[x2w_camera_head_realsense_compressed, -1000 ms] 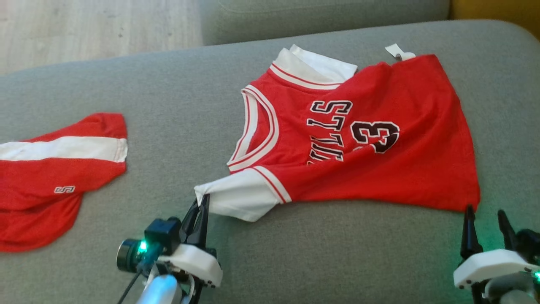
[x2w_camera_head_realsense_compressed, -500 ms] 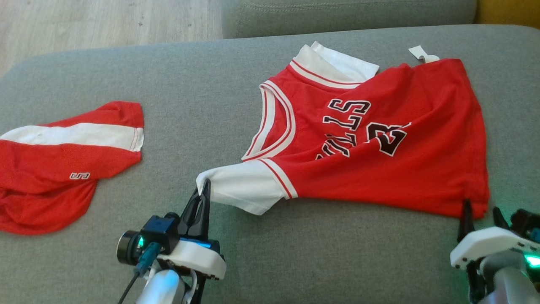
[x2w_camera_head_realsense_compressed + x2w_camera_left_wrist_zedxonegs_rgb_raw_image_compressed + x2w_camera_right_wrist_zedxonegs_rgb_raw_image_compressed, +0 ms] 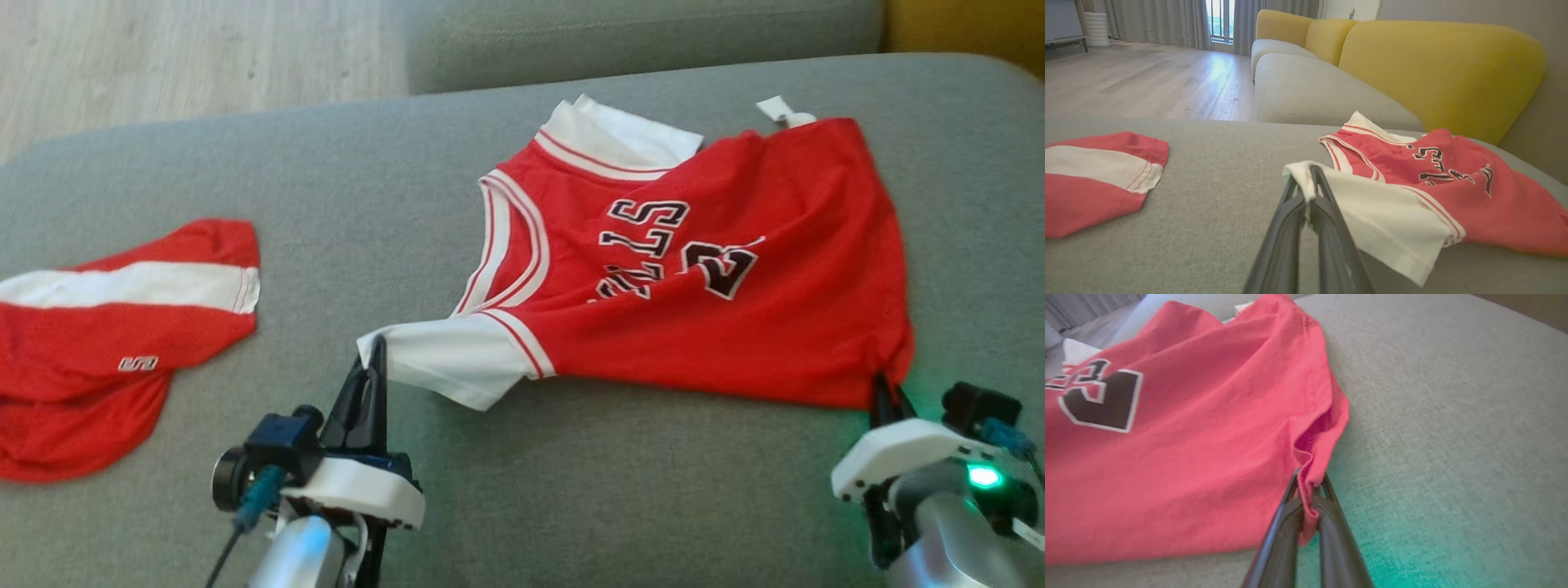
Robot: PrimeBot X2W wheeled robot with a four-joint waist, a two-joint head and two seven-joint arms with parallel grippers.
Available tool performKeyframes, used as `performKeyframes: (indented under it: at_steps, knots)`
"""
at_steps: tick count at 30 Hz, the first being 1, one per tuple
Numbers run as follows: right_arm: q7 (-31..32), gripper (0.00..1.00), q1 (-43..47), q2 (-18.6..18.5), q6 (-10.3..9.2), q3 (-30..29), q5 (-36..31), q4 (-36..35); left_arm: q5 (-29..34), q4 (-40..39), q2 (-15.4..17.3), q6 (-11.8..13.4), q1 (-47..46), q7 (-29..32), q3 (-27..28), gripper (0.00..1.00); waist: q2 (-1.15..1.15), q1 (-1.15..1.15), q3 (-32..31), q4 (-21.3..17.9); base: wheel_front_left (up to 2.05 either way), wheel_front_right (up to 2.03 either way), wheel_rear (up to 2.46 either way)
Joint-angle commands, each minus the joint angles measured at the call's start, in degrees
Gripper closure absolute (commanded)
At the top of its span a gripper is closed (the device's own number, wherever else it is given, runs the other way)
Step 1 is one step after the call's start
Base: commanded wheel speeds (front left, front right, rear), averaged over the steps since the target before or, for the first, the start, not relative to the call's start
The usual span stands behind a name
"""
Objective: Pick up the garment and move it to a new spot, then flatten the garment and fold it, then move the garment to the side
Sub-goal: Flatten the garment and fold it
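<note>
The garment (image 3: 694, 278) is a red jersey with white sleeves and black lettering, spread over the grey sofa cushion (image 3: 571, 490). My left gripper (image 3: 371, 359) is shut on the tip of its near white sleeve (image 3: 1372, 212), pinched between the dark fingers (image 3: 1306, 204). My right gripper (image 3: 886, 388) is shut on the jersey's near hem corner (image 3: 1310, 473), with red cloth bunched between its fingers (image 3: 1286, 531). The far sleeve (image 3: 612, 135) lies folded at the back.
A second red piece with a white stripe (image 3: 106, 343) lies at the cushion's left edge. Wood floor (image 3: 163, 57) lies beyond the cushion, and a yellow sofa back (image 3: 1437, 69) rises behind.
My right gripper has shut on the hem corner, where it stood open a second ago. The left gripper keeps its hold on the sleeve. The head camera has shifted a little.
</note>
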Motion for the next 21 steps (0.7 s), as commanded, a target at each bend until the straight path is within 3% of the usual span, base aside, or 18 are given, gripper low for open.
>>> performKeyframes:
  at_steps: [1,10,15,21]
  knots:
    - [-0.8,1.00,-1.4,-0.1,0.39,3.0,1.1,-3.2,-1.0,-2.4,0.7,-0.1,-1.3,-0.6,2.7,1.00,0.00,0.00,-1.2,-1.1,0.00,0.00,0.00]
    - [5.5,1.00,-3.0,-0.1,0.39,9.0,3.3,-25.8,-8.8,-9.5,0.3,-1.5,-7.5,2.3,6.5,1.00,0.00,0.00,-4.3,-3.1,0.00,0.00,0.00]
    - [12.1,1.00,-6.6,-2.3,0.39,12.4,6.3,-41.5,-13.3,-16.4,0.2,-0.5,-14.6,4.3,10.0,1.00,0.00,0.00,-5.6,-4.0,0.00,0.00,0.00]
    - [16.4,1.00,-11.3,-5.7,0.39,15.2,8.5,-53.1,-18.4,-26.0,0.1,1.6,-20.2,6.3,13.1,1.00,0.00,0.00,-6.5,-4.3,0.00,0.00,0.00]
